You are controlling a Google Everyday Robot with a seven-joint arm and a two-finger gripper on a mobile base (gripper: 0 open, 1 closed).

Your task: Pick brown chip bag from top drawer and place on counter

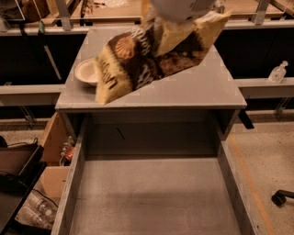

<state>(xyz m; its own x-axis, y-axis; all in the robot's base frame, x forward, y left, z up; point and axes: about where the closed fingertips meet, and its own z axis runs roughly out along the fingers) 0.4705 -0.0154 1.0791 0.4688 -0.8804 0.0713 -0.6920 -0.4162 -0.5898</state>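
Observation:
The brown chip bag [151, 57] hangs tilted in the air above the counter [202, 87], its cream-yellow end pointing down to the left over the counter's front left part. My gripper [167, 18] is at the top of the view, above the counter, shut on the bag's upper middle; its white wrist is mostly cut off by the top edge. The top drawer [156, 197] stands pulled open below the counter's front edge, its grey floor bare.
A white bowl [86, 71] sits on the counter's left side, partly behind the bag. Boxes and bottles [36, 215] lie on the floor at the left. A clear bottle [278, 72] stands on the right bench. A wooden workbench [115, 9] runs behind.

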